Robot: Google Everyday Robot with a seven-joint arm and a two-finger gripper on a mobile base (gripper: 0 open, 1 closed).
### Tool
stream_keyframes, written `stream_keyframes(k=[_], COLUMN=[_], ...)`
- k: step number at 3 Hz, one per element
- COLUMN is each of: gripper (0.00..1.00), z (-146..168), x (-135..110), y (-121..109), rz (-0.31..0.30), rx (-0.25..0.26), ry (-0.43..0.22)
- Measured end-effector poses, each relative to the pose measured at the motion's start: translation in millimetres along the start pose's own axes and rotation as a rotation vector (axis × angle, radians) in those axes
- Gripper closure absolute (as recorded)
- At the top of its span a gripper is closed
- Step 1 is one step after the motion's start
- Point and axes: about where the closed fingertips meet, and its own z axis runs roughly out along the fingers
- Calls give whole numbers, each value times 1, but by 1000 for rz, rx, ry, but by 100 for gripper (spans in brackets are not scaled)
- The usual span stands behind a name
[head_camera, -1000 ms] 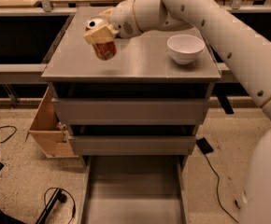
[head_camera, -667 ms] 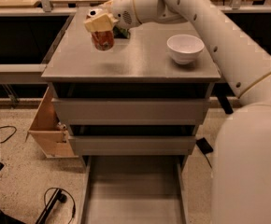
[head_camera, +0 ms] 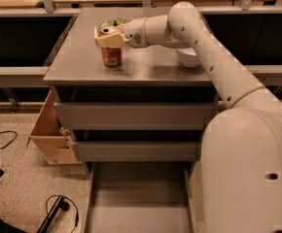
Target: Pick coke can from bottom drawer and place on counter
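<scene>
The coke can (head_camera: pixel 111 55) stands upright on the counter (head_camera: pixel 146 67), left of its middle. My gripper (head_camera: pixel 110 38) reaches in from the right and is shut on the can's upper part, its cream fingers (head_camera: pixel 108 40) covering the top half. The can's base is at the counter surface. The bottom drawer (head_camera: pixel 138 198) is pulled open below the cabinet, and the part of its floor in view is bare.
A white bowl (head_camera: pixel 187 58) sits on the counter's right side, mostly hidden behind my arm. Something green (head_camera: pixel 113 21) lies behind the gripper. A tan wooden box (head_camera: pixel 49 130) stands left of the cabinet. Black cables (head_camera: pixel 53 212) lie on the floor at the lower left.
My gripper carried the can from the counter's left front toward the rear and lowered it, turning it from tilted to upright at the counter surface.
</scene>
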Motion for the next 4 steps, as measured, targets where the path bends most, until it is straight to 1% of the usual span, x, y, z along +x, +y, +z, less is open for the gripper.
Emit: stream_keyframes(k=[1,3,4], gripper=[76,29,1], z=[-1,-1,-1], x=[-5,-5,-5], y=[0,0,0], rz=[0,0,0], rx=[0,0,0], ry=[0,0,0])
